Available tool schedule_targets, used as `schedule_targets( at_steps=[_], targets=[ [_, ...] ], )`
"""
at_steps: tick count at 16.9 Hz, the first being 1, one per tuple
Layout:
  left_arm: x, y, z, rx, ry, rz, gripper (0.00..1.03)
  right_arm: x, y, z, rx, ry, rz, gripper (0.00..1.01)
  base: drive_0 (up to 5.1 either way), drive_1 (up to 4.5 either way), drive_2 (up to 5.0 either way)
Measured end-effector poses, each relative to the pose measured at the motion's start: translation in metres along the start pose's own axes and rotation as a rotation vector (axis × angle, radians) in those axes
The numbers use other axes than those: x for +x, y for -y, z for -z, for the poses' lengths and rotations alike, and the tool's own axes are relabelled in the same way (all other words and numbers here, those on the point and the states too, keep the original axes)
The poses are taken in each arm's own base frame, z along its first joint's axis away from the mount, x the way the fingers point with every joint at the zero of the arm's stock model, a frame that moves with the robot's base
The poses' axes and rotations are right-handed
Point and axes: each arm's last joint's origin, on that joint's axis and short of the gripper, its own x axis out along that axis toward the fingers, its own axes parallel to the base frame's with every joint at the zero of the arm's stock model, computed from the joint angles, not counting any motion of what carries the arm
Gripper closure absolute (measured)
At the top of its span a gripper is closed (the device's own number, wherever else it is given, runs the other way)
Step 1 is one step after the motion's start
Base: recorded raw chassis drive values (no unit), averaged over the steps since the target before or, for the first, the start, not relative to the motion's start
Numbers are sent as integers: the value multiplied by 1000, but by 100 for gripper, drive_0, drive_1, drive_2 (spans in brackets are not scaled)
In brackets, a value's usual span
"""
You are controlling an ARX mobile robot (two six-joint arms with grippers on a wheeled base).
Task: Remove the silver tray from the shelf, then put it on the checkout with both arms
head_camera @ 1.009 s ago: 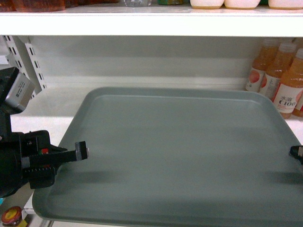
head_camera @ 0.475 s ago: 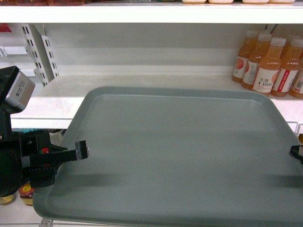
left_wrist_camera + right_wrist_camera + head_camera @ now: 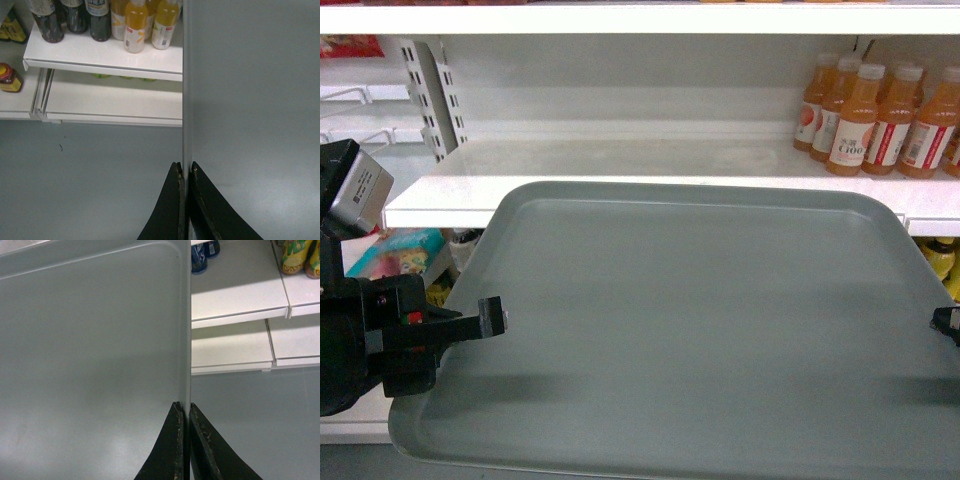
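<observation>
Silver tray (image 3: 700, 320) level in the air, clear of the shelf (image 3: 620, 175) at 12 o'clock, long axis running 9 to 3. Left gripper (image 3: 185, 172) pinches the 9 o'clock rim, right gripper (image 3: 183, 412) the 3 o'clock rim, both jaws closed tight. Checkout not in view; neither arm nearer.

The silver tray (image 3: 700, 320) was a plain matte grey-green, unmarked. The shelf (image 3: 620, 170) was glossy white. Both grippers — left gripper (image 3: 185, 172), right gripper (image 3: 183, 412) — were black. The bottles (image 3: 870, 118) held orange drink — white caps, red-and-white labels.
</observation>
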Motion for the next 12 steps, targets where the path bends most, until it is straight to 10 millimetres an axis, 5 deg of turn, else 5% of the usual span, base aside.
schedule_targets(
  at_steps=[12],
  targets=[
    [0,0,0,0,-2,-1,101,0,0,0,1,-2,1,99,10,-420,440]
  ],
)
